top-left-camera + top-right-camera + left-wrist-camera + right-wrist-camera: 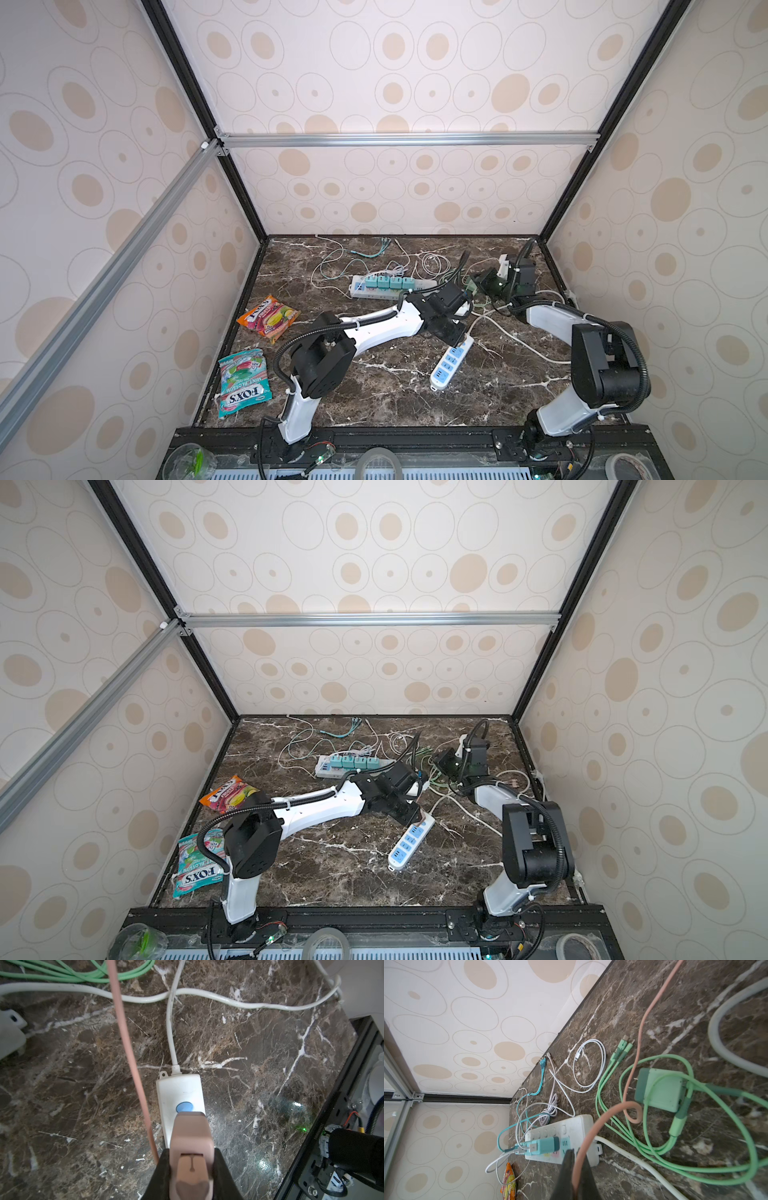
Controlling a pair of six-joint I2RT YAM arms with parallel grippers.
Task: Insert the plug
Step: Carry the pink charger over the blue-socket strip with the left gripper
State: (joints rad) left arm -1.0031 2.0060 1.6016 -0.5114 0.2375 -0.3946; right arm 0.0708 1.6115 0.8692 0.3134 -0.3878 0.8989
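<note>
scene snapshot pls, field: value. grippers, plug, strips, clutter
left gripper: shut on pink plug
plug position: over near power strip, next to its blue button; seating not visible
right gripper: shut on pink cable
far power strip: four teal chargers plugged in
green charger: lying loose, prongs bare
clutter: orange candy bag, green candy bag, left side in both top views

I read the plug [191, 1147] as dusty pink, its cord [133, 1064] the same. The power strip [179, 1093] is white with a blue button [184, 1107]; its sockets [446, 368] look blue, though small from above. The tabletop [395, 395] is dark brown marble, white-veined; the charger [662, 1088] mint green; the walls [395, 62] cream with tan ovals.
</note>
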